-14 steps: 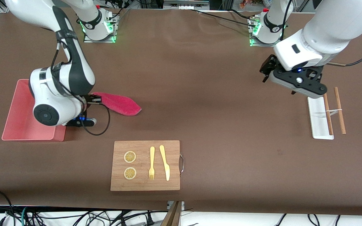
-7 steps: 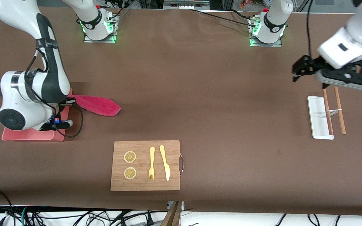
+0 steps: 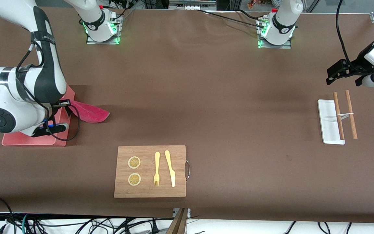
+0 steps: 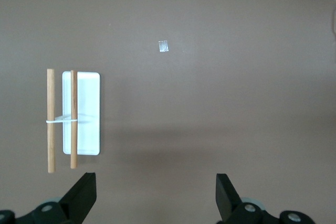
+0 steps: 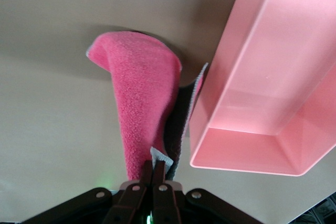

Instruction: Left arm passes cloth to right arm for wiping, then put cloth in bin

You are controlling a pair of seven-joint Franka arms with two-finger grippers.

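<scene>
From the front, the right arm's slim black gripper (image 3: pixel 64 104) hangs over the salmon-pink rectangular plastic bin (image 3: pixel 28 139), the magenta terry cloth (image 3: pixel 89 113) trailing onto the table beside it; the left wrist view shows the left arm's flat black gripper (image 4: pixel 156 198) spread wide over bare table near a white tray (image 4: pixel 81 113) and two wooden sticks (image 4: pixel 51 120); the right wrist view shows its jaws pinched tight on the cloth's edge.

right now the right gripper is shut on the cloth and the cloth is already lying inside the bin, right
Not quite. The right gripper is shut on the cloth, but the cloth is not in the bin yet. The right wrist view shows it hanging beside the bin's outer wall, over the table.
</scene>
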